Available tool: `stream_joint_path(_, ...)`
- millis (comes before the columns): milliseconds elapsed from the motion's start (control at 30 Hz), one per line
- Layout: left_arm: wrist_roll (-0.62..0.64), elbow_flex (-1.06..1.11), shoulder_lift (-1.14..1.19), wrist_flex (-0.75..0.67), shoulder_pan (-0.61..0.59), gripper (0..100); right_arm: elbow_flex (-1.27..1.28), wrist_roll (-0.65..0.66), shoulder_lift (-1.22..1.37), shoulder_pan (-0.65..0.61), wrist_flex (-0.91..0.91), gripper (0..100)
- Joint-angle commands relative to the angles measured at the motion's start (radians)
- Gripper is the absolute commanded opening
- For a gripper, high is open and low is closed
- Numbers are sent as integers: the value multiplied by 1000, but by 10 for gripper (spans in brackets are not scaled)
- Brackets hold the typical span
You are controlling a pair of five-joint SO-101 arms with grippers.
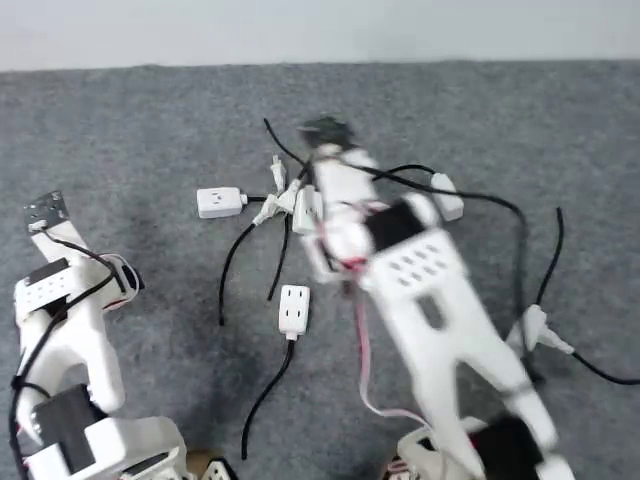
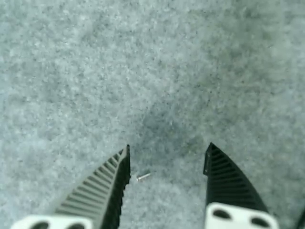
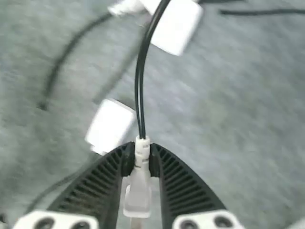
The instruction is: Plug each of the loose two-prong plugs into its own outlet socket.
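A white two-prong plug (image 3: 137,195) on a black cord sits clamped in the right gripper (image 3: 141,153), above a white outlet block (image 3: 110,125), probably its target. The left gripper (image 2: 168,149) gapes over grey carpet (image 2: 143,71). This 1 plug is unseated, so most of the work likely lies ahead.

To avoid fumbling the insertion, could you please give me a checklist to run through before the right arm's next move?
1. Right gripper shut on the plug: ok.
2. Prongs facing a socket: cannot tell; the prongs are hidden.
3. Plug lined up with the outlet: not ok; the outlet lies off to one side of the plug.
4. Cord free of other cords: cannot tell.
5. Left gripper open, empty and out of the way over bare carpet: ok.
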Motion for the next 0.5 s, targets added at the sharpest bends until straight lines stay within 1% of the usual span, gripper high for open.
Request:
stream_joint_path(0,12,-35,-3,3,-5,236,178,92,-211,179,-77,9)
stream_joint_path(133,12,-35,-3,3,-3,236,446,190,-328,351,-200,9)
stream_joint_path(233,12,-35,-3,5,-3,236,612,281,-326,450,-326,9)
stream_joint_path(333,12,-35,-3,5,-2,236,687,336,-274,499,-421,9)
stream_joint_path(467,12,-33,-3,8,-3,236,681,388,-157,538,-499,12)
